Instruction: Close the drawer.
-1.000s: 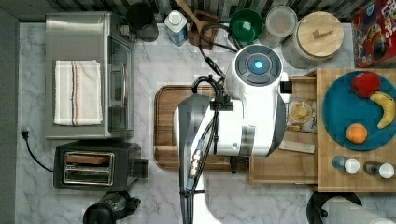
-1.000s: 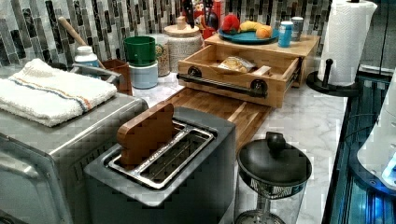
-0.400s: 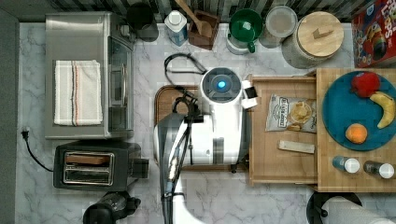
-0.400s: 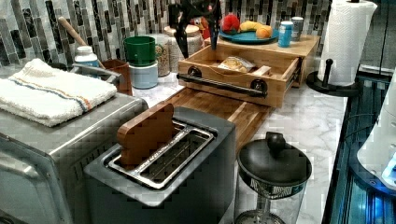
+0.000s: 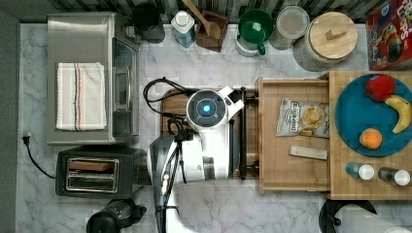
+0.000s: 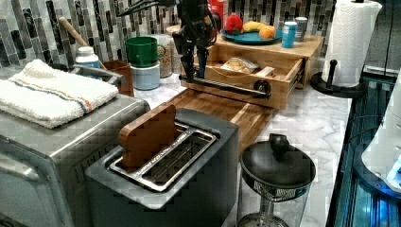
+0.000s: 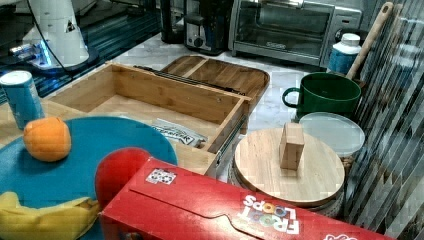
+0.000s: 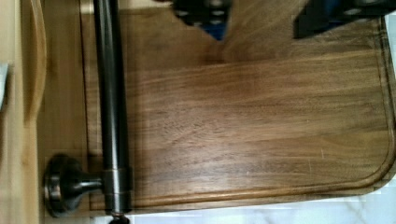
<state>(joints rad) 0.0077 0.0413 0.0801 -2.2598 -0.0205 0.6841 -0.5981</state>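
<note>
Currently the drawer (image 5: pixel 294 172) stands pulled well out from under the butcher-block top (image 5: pixel 340 191), over the marble counter (image 5: pixel 204 63). Its pale bottom carries a chip bag (image 5: pixel 302 118) and a small wood block (image 5: pixel 308 152), apart from each other. Along the drawer front runs a dark bar handle (image 5: pixel 242 133) on two round mounts.

The arm (image 5: pixel 206 145) hangs over the dark-brown tray (image 6: pixel 222 106), which lies on the counter directly in front of the drawer front. In the left view the gripper (image 6: pixel 195 64) points down just on the tray side of the handle, near the end towards the backsplash. In the wrist view the two fingers (image 8: pixel 203 10) are spread apart with bare tray wood between them, holding nothing; the handle (image 8: pixel 109 107) runs beside them, not between them. The gripper is not touching the handle.

On the butcher-block top: blue plate (image 5: pixel 357 104) with a red fruit (image 5: pixel 380 87), a banana (image 5: pixel 402 112) and an orange (image 5: pixel 370 139); two small shakers (image 5: pixel 360 170) near the front edge.

Along the back edge of the counter: green mug (image 5: pixel 255 29), wood-lidded jar (image 5: pixel 331 35), cereal box (image 5: pixel 387 34). At the top view's left: toaster oven (image 5: pixel 90 77) with a folded towel (image 5: pixel 80 96) on it, and the toaster (image 5: pixel 94 172) in front.
</note>
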